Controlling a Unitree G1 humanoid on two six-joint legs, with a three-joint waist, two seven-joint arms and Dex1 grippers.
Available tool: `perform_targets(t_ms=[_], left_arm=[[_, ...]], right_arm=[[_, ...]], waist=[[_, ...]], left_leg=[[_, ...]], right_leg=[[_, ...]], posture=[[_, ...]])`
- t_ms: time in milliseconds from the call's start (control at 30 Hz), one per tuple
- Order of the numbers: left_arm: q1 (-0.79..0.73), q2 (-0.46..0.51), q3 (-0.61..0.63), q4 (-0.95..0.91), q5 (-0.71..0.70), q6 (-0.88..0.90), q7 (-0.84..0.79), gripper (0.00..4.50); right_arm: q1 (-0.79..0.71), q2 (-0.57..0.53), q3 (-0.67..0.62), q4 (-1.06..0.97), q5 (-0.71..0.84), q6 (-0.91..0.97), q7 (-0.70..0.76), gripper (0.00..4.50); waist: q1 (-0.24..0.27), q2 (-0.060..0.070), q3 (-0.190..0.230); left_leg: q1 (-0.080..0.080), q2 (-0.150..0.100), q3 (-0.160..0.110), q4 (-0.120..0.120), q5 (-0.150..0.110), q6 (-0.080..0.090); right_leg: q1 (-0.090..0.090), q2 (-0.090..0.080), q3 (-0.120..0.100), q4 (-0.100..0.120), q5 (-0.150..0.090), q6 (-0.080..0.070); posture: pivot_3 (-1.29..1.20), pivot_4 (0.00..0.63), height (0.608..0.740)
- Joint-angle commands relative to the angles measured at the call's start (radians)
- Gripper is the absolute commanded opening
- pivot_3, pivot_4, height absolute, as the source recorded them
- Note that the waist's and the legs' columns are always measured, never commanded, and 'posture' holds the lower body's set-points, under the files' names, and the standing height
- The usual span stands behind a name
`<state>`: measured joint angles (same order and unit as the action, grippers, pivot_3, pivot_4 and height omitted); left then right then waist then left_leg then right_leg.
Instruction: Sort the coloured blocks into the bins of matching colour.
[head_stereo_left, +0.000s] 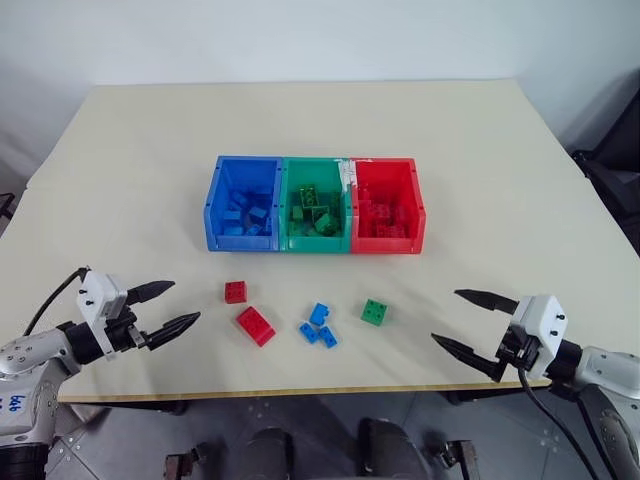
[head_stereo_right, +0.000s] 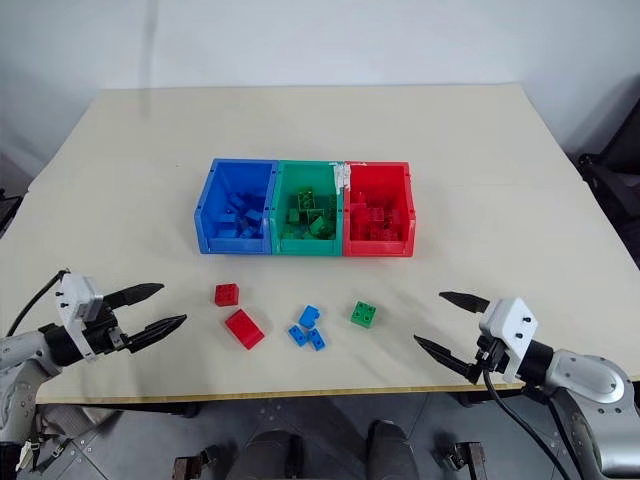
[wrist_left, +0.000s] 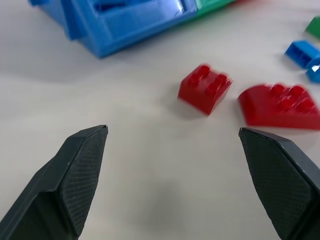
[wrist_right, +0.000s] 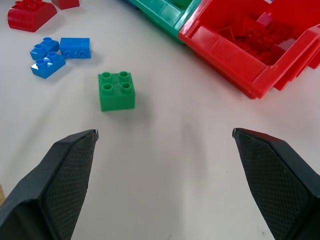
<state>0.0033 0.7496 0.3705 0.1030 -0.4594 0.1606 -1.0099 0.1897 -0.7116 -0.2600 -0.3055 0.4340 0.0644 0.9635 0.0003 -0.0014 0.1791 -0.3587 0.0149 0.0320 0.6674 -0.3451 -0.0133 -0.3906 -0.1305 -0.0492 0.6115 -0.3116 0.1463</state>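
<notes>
Three joined bins stand mid-table: blue (head_stereo_left: 240, 241), green (head_stereo_left: 316, 243) and red (head_stereo_left: 387, 244), each holding blocks of its own colour. In front of them lie loose blocks: a small red one (head_stereo_left: 235, 291), a larger red one (head_stereo_left: 255, 325), three blue ones (head_stereo_left: 319, 313) close together, and a green one (head_stereo_left: 375, 312). My left gripper (head_stereo_left: 185, 301) hovers open to the left of the red blocks (wrist_left: 205, 88), nothing between its fingers. My right gripper (head_stereo_left: 445, 316) hovers open to the right of the green block (wrist_right: 116, 90), also holding nothing.
The cream table (head_stereo_left: 480, 160) has its front edge just below the loose blocks. Dark equipment (head_stereo_left: 612, 170) stands beyond the table's right edge.
</notes>
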Motion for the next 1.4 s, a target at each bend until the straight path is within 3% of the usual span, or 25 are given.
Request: perform_targets(t_ms=[33, 333, 500, 600, 733, 1067, 1167, 1400], left_arm=[[-0.04, 0.01, -0.024, 0.001, 0.0, -0.015, -0.032, 4.48], [-0.126, -0.03, -0.225, -0.205, -0.064, 0.052, -0.182, 4.48], [-0.145, -0.049, -0.289, -0.306, -0.073, 0.064, -0.196, 4.48], [-0.117, -0.038, -0.251, -0.278, -0.067, 0.061, -0.176, 4.48], [-0.052, -0.026, -0.185, -0.253, -0.066, 0.039, -0.171, 4.48], [0.083, -0.041, -0.078, -0.359, -0.107, 0.038, -0.112, 4.48], [0.09, -0.044, -0.081, -0.392, -0.119, 0.048, -0.096, 4.5], [0.105, -0.057, -0.084, -0.444, -0.148, 0.068, -0.064, 4.5]], right_arm=[[0.004, -0.007, -0.042, -0.013, 0.007, -0.021, -0.004, 4.5], [0.151, -0.086, -0.2, 0.041, -0.01, -0.054, 0.088, 4.5], [0.127, -0.099, -0.182, 0.046, 0.008, -0.029, 0.107, 4.5], [0.001, -0.116, 0.009, -0.08, 0.013, 0.206, 0.04, 4.5], [-0.153, -0.108, 0.159, -0.105, -0.027, 0.346, -0.005, 4.5], [-0.461, -0.004, 0.427, 0.051, -0.168, 0.447, -0.069, 4.5], [-0.469, 0.0, 0.436, 0.061, -0.169, 0.441, -0.051, 3.89], [-0.445, 0.004, 0.433, 0.046, -0.167, 0.4, -0.026, 1.45]], waist=[[0.001, 0.0, 0.0], [0.022, -0.001, -0.001], [0.015, -0.002, -0.001], [-0.006, -0.002, -0.001], [-0.009, -0.002, 0.0], [0.001, -0.004, -0.001], [0.002, -0.004, -0.001], [-0.002, -0.004, -0.001]], left_leg=[[0.0, 0.0, 0.0, 0.0, 0.0, 0.0], [-0.001, -0.001, 0.002, 0.001, -0.002, 0.003], [-0.001, 0.0, 0.003, 0.002, -0.002, 0.003], [0.001, 0.001, 0.003, 0.003, -0.001, 0.001], [0.002, 0.001, 0.004, 0.004, 0.0, 0.0], [-0.01, 0.0, -0.004, 0.015, -0.006, 0.005], [-0.011, -0.002, -0.007, 0.015, -0.007, 0.006], [-0.011, -0.001, -0.002, 0.015, -0.008, 0.006]], right_leg=[[0.0, 0.0, 0.0, 0.0, 0.0, 0.0], [0.0, -0.001, 0.0, 0.0, 0.001, 0.001], [0.0, 0.0, 0.001, 0.0, 0.001, 0.002], [0.001, 0.001, 0.001, 0.001, 0.001, 0.001], [-0.001, 0.001, 0.002, 0.001, 0.0, 0.001], [-0.004, -0.003, 0.0, 0.003, 0.002, 0.002], [-0.004, -0.003, -0.001, 0.003, 0.002, 0.003], [-0.003, -0.002, -0.003, 0.001, 0.002, 0.003]], posture=[[0.0, 0.15, 0.74], [0.0, 0.15, 0.74], [0.0, 0.15, 0.74], [0.0, 0.15, 0.74], [0.0, 0.15, 0.74], [0.0, 0.15, 0.74], [0.0, 0.15, 0.74], [0.0, 0.15, 0.74]])
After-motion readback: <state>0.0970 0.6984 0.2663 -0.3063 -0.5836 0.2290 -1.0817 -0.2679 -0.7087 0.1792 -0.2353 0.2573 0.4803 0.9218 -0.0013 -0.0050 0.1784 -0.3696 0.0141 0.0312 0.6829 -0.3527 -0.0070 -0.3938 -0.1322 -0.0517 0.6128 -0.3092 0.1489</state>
